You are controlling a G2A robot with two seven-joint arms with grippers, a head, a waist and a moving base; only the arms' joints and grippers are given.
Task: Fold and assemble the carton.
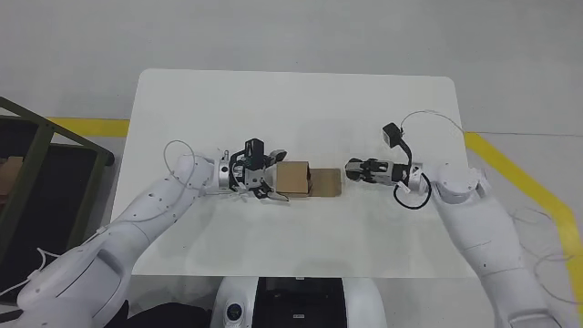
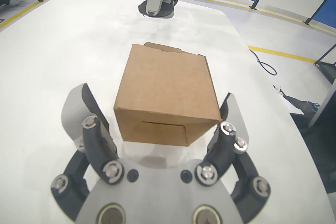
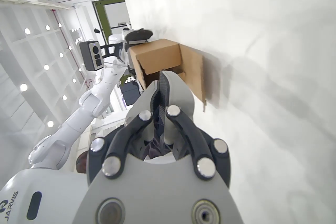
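So the carton [image 1: 293, 179] sits about mid-table [image 1: 301, 100], lying on its side between the two arms. From the top view it's a closed brown body on my left, with a flap folded out flat on the table towards the right arm.

Left gripper [image 1: 275, 177] is at the closed end with its fingers spread wide on either side of the box. On the left wrist view [image 2: 157, 93] one finger [image 2: 231, 112] looks like it's just touching the carton's [image 2: 165, 88] corner, while the other one [image 2: 84, 104] has a clear gap. So it's straddling the box, not clamping it. That near face has a thin slit across it. The far end is mostly hidden from this camera, and I only get a ragged bit of flap edge poking over the top.

Right gripper [image 1: 349, 170] has its fingers pressed together into a single point, aimed at the open end. On the right wrist cam [image 3: 162, 78] the tips overlap the opening of the carton [image 3: 157, 54], and the gripper blocks most of the inside. Honestly can't tell if the tips are actually inside the box or touching anything. From above they look just beside the end of the flap.
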